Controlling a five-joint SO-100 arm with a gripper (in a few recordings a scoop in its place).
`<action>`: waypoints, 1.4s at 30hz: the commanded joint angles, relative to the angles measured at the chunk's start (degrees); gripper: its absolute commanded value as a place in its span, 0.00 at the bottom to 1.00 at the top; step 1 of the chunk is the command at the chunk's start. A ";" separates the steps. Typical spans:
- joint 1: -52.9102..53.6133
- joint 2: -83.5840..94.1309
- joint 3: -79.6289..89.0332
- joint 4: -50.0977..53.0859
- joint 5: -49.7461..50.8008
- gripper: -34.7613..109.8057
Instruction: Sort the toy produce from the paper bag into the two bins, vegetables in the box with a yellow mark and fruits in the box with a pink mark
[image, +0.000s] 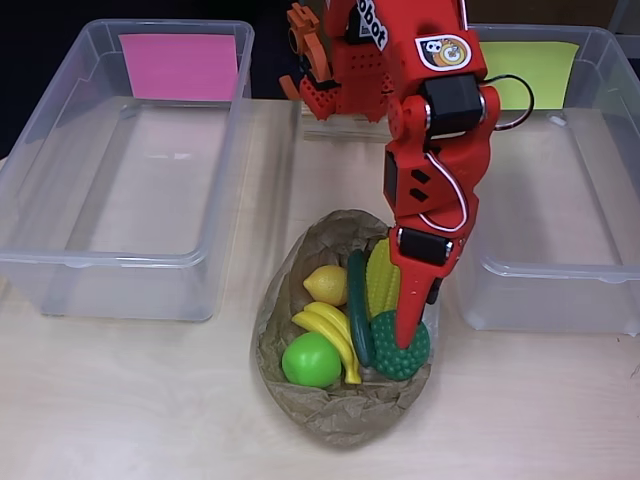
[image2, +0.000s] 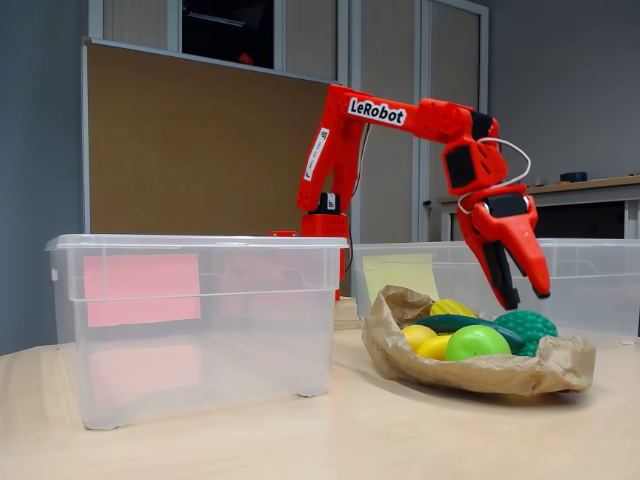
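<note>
Six toy items in crumpled paper bag (image: 340, 415) on tabletop (image: 130, 400): lemon (image: 325, 284), bananas (image: 330, 330), green apple (image: 311, 360), cucumber (image: 358, 305), corn (image: 382, 280), plus broccoli (image: 400, 350). Red pincer (image2: 525, 296) spread, poised above broccoli, not pinching. Pink-marked bin (image: 120, 170) left, yellow-marked bin (image: 560, 200) right in overhead view.

A crumpled brown paper bag (image: 340, 415) is lying open between two clear bins, holding a lemon (image: 324, 284), bananas (image: 330, 330), a green apple (image: 311, 360), a cucumber (image: 357, 305), corn (image: 382, 280) and broccoli (image: 400, 350); the pink-marked bin (image: 120, 180) is sitting left in the overhead view, the yellow-marked bin (image: 560, 200) right
</note>
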 joint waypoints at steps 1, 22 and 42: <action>0.18 0.35 -1.05 0.18 0.53 0.49; 4.31 -6.50 -8.44 0.18 -5.45 0.31; 4.04 4.83 -23.47 23.12 -11.95 0.25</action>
